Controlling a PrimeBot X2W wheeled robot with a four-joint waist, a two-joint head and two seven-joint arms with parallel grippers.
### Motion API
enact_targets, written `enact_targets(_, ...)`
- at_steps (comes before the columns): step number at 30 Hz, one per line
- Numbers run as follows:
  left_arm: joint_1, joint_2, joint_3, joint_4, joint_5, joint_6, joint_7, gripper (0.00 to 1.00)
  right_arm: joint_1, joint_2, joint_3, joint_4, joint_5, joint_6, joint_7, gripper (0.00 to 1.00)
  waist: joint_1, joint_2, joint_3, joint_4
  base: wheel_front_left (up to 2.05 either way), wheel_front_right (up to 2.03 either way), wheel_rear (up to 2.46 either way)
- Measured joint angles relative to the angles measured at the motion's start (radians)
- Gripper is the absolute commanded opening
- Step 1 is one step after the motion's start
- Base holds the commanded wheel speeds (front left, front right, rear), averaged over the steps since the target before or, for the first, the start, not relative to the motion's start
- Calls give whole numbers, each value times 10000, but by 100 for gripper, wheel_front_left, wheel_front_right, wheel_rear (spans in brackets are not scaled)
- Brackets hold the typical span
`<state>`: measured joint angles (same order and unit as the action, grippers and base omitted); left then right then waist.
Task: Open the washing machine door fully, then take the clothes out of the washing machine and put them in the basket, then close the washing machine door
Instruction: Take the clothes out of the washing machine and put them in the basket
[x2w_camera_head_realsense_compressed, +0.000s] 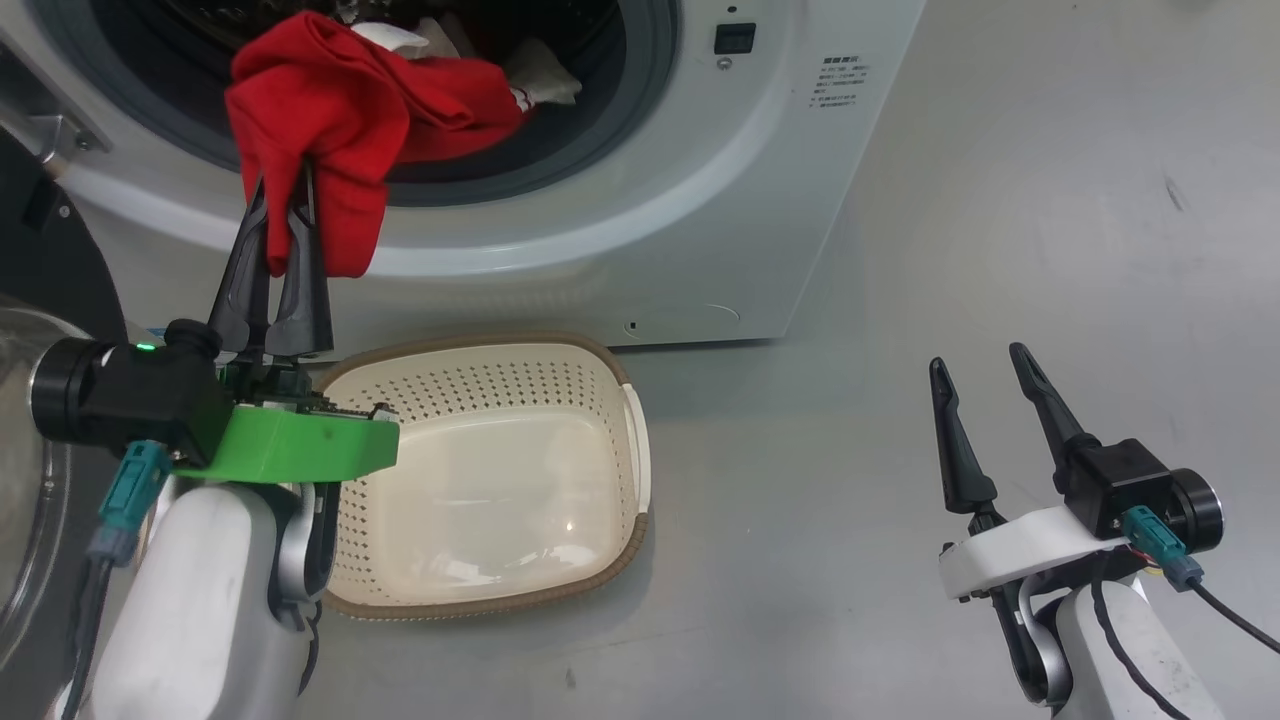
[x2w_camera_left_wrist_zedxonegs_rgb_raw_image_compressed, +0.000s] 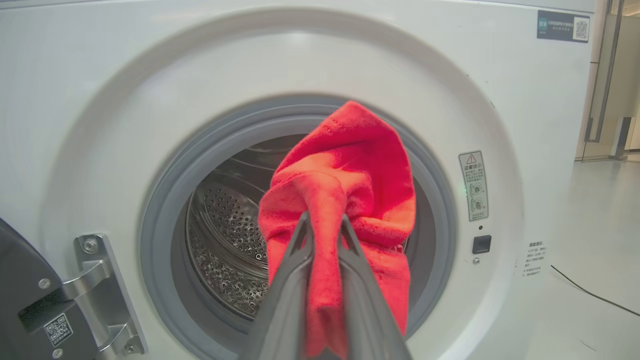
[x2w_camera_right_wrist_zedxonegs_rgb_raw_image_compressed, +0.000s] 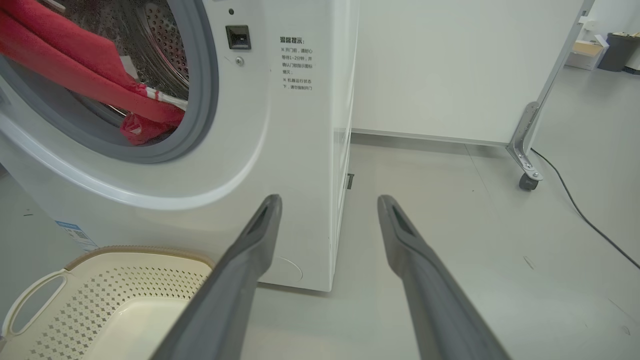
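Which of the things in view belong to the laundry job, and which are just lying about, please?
Job: washing machine, its open door, red clothes held by the left gripper, basket.
Lying about: black floor cable, partition caster, cardboard box, dark bin.

A: Head view: high up, tilted down. The washing machine (x2w_camera_head_realsense_compressed: 700, 200) sits ahead of the left pincer (x2w_camera_head_realsense_compressed: 287, 195), the basket (x2w_camera_head_realsense_compressed: 480, 340) beside its wrist.
B: Left wrist view: close, level, looking along the fingers (x2w_camera_left_wrist_zedxonegs_rgb_raw_image_compressed: 290, 280) into the drum mouth (x2w_camera_left_wrist_zedxonegs_rgb_raw_image_compressed: 225, 225).
A: Right wrist view: low, farther off, machine to the left of the right pincer (x2w_camera_right_wrist_zedxonegs_rgb_raw_image_compressed: 328, 200).
B: All three share the clothes (x2w_camera_head_realsense_compressed: 330, 110) and the drum mouth.
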<state>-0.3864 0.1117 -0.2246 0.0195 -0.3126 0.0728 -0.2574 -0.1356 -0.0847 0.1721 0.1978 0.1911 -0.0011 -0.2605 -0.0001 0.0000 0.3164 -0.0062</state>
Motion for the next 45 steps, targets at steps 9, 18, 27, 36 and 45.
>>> enact_targets(9, 940, -79, 35, -1369, 211, 113, 6, 0, 134, -33, -58, -125, -15, 0, 0, 100, 0, 0, -331, 575, 0, 0, 0)
enact_targets(18, 2167, -159, -180, -972, -12, 117, 8, 0, 245, -27, 65, -167, -94, 111, 0, 100, 0, 0, -330, 878, 0, 0, 0)
enact_targets(27, 2822, -410, -522, 493, -1011, -163, 188, 0, 200, 6, 288, -305, -155, 265, 0, 100, 0, 0, 36, 748, 0, 0, 0)
enact_targets(36, 1860, -435, -702, 2299, -1216, -568, 439, 0, -136, 36, 295, -568, -178, 270, 0, 100, 0, 0, 727, 464, 0, 0, 0)
enact_targets(45, 583, -587, -639, 4378, -1524, -602, 970, 0, -477, 75, 360, -769, -176, 343, 0, 100, 0, 0, 1767, 73, 0, 0, 0)
